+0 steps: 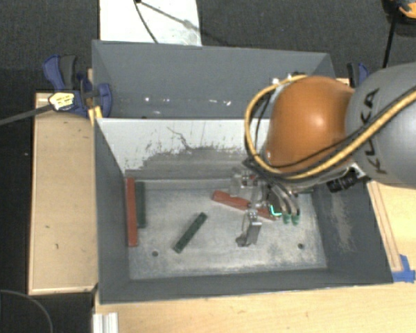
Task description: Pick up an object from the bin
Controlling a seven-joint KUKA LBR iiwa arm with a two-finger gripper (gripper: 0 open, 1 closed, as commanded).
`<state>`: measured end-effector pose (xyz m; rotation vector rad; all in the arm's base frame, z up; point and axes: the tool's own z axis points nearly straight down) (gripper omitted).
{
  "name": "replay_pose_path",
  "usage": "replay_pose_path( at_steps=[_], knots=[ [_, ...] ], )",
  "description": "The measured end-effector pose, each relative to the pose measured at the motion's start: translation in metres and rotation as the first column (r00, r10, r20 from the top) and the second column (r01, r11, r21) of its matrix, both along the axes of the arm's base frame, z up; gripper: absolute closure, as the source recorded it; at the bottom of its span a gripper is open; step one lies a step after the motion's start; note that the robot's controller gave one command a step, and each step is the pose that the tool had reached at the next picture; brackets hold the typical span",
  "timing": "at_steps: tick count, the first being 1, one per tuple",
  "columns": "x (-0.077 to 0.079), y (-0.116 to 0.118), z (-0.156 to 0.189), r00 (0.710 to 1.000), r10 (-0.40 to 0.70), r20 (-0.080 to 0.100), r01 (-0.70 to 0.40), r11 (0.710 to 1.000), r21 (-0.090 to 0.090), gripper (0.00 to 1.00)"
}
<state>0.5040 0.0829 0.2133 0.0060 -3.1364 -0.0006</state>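
Observation:
My gripper (248, 232) hangs below the orange-covered wrist, low over the right half of the bin floor. A flat red piece (229, 200) lies just up and left of it, and its right end runs under the gripper's body. Whether the gripper touches it I cannot tell. A short dark green block (191, 232) lies slanted on the floor to the gripper's left, apart from it.
Along the bin's left wall a long red stick (132, 212) lies next to a dark green bar (141, 205). The arm and its cables cover the bin's right rear corner. Bare floor shows in front of the gripper and to its right.

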Motion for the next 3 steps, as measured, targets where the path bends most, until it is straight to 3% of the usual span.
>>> replay_pose_path(
  at_steps=[1,2,3],
  knots=[
    [0.002,0.000,0.003,1.000,-0.002,0.008,0.002,1.000,0.001,0.00],
    [-0.004,0.009,-0.025,0.995,0.101,0.012,-0.101,0.995,0.000,0.00],
    [0.007,-0.011,-0.082,0.981,0.194,0.013,-0.194,0.981,0.000,0.00]
  ],
)
